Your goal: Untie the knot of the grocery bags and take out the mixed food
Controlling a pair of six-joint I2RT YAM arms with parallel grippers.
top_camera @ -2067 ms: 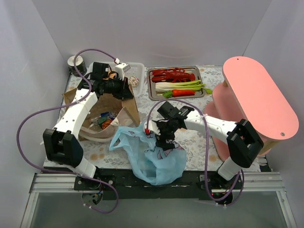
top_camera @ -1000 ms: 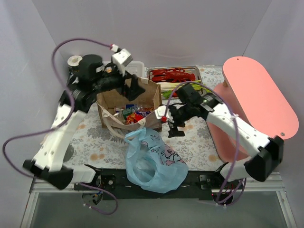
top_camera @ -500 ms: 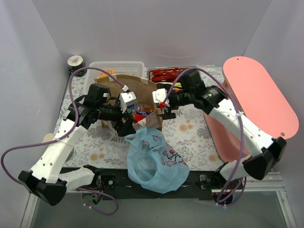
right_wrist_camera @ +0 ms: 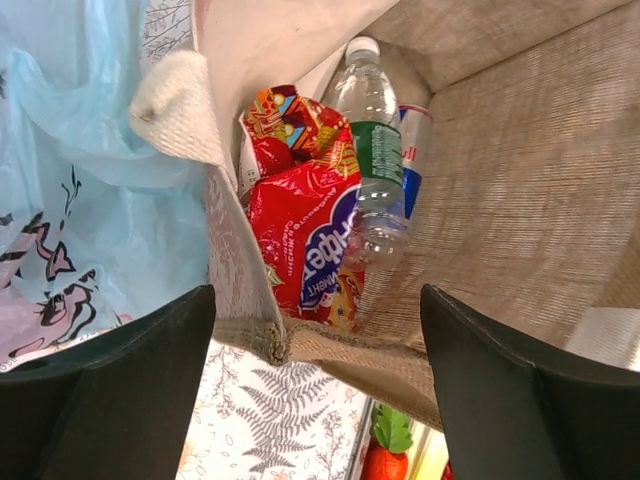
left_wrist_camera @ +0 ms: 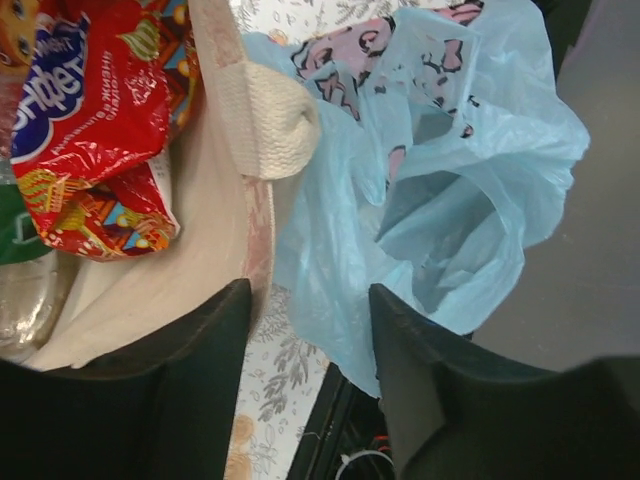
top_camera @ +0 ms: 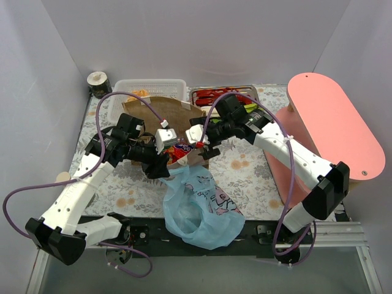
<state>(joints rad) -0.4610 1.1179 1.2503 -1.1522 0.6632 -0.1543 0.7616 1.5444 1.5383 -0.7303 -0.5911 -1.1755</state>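
The brown bag (top_camera: 160, 113) stands open at the table's middle back. Inside it the right wrist view shows a shiny red snack packet (right_wrist_camera: 310, 225), a clear water bottle (right_wrist_camera: 374, 170) and a slim can (right_wrist_camera: 416, 150). The packet also shows in the left wrist view (left_wrist_camera: 85, 110). The light-blue plastic bag (top_camera: 199, 205) lies open in front of it. My left gripper (top_camera: 160, 170) is open at the brown bag's front rim (left_wrist_camera: 262, 225), beside the blue bag (left_wrist_camera: 430, 170). My right gripper (top_camera: 207, 150) is open and straddles the brown bag's rim (right_wrist_camera: 330, 345).
A metal tray (top_camera: 257, 92) at the back holds the red lobster (top_camera: 214, 95) and the leek. A white basket (top_camera: 150, 86) stands behind the brown bag. A tape roll (top_camera: 97, 82) sits back left. A pink stand (top_camera: 334, 128) fills the right side.
The brown bag moved to the right. My left gripper moved level from farther back to its front rim. My right gripper moved up and back from the blue bag to the brown bag's rim.
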